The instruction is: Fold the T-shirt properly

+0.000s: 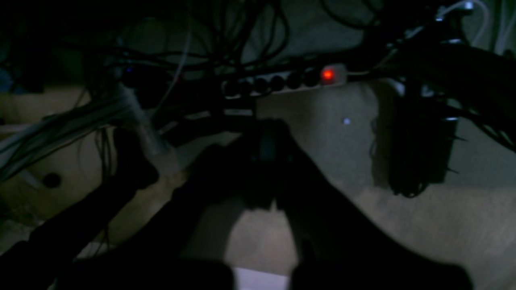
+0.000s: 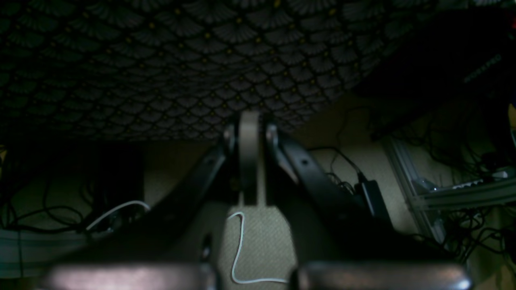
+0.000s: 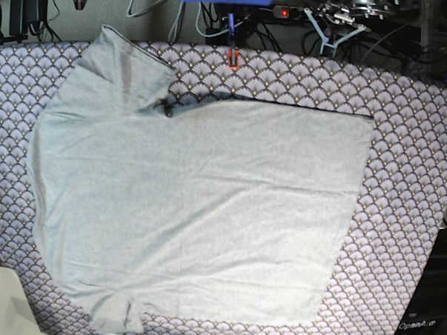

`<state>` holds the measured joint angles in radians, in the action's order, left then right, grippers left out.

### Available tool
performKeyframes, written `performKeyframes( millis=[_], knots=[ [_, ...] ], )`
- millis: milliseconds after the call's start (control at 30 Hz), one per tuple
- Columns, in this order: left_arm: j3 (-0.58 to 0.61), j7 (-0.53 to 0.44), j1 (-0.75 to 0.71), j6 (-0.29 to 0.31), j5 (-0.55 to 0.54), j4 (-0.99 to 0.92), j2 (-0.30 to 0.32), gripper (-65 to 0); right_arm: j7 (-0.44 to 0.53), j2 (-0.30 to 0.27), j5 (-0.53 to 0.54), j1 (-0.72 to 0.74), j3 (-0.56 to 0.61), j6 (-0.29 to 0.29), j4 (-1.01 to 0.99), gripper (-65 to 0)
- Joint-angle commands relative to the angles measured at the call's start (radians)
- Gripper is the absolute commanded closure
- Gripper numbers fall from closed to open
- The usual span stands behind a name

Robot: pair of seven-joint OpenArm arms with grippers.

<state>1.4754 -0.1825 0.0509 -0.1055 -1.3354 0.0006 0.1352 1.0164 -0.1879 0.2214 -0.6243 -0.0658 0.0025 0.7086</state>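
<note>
Dim left pincer (image 1: 264, 161) — jaws unreadable; T-shirt (image 3: 200, 203) out of view.

T-shirt (image 3: 200, 203): plain light grey, heathered, no print. Cloth (image 3: 408, 183) beneath: purple-and-white fan-scallop pattern. Power strip (image 1: 282, 82): pale, with one red lit switch.

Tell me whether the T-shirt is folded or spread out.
Spread out: the T-shirt lies flat on the patterned cloth, both sleeves out, no fold made.

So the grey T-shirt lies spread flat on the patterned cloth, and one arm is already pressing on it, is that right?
Not quite. The T-shirt does lie spread flat on the patterned cloth, but the base view shows no arm on it. Both wrist views look out below the table's edge.
</note>
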Motion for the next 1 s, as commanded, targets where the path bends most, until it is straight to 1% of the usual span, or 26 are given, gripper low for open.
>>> performKeyframes(
  millis=[0,100,167,300,467,500,567,633,700,767,800,967],
  knots=[
    [-0.006,-0.002,0.004,-0.004,-0.008,-0.001,0.005,0.0,0.028,-0.009,0.006,-0.018,-0.002,0.001,0.004,-2.5],
    [-0.012,-0.022,-0.018,-0.004,-0.008,-0.001,0.008,0.0,0.028,-0.008,0.006,-0.018,-0.002,0.001,0.004,-2.5],
    [-0.012,-0.082,-0.035,-0.004,-0.006,-0.001,0.008,0.0,0.028,0.000,0.006,-0.018,-0.002,0.001,0.004,-2.5],
    [-0.005,-0.228,-0.093,-0.003,0.000,-0.001,0.007,0.0,0.028,0.005,0.006,-0.018,-0.002,0.001,0.004,-2.5],
    [-0.009,-0.470,-0.176,0.007,-0.002,-0.001,0.013,0.0,0.028,0.005,0.006,-0.019,-0.002,0.001,0.004,-2.5],
    [-0.012,-0.509,-0.190,0.028,-0.006,-0.001,0.013,0.0,0.028,0.005,0.006,-0.019,-0.002,0.001,0.004,-2.5],
    [-0.023,-0.592,-0.219,0.097,-0.023,-0.001,0.014,0.0,0.028,0.005,0.006,-0.021,-0.004,0.001,0.004,-2.5],
    [-0.055,-0.645,-0.240,0.161,-0.057,-0.001,0.014,0.0,0.028,0.003,0.006,-0.021,-0.004,0.001,0.004,-2.5],
    [-0.103,-0.704,-0.268,0.246,-0.092,-0.001,0.028,0.0,0.028,0.003,0.006,-0.022,-0.006,0.001,0.004,-2.5],
    [-0.130,-0.751,-0.291,0.309,-0.114,-0.001,0.034,0.0,0.028,0.003,0.006,-0.022,-0.006,0.001,0.004,-2.5],
    [-0.147,-0.779,-0.305,0.335,-0.126,-0.001,0.034,0.0,0.028,0.003,0.006,-0.024,-0.006,0.001,0.004,-2.5],
    [-0.216,-0.900,-0.349,0.427,-0.148,-0.001,0.022,0.0,0.028,0.003,0.006,-0.024,-0.006,0.001,0.004,-2.5]
  ],
)
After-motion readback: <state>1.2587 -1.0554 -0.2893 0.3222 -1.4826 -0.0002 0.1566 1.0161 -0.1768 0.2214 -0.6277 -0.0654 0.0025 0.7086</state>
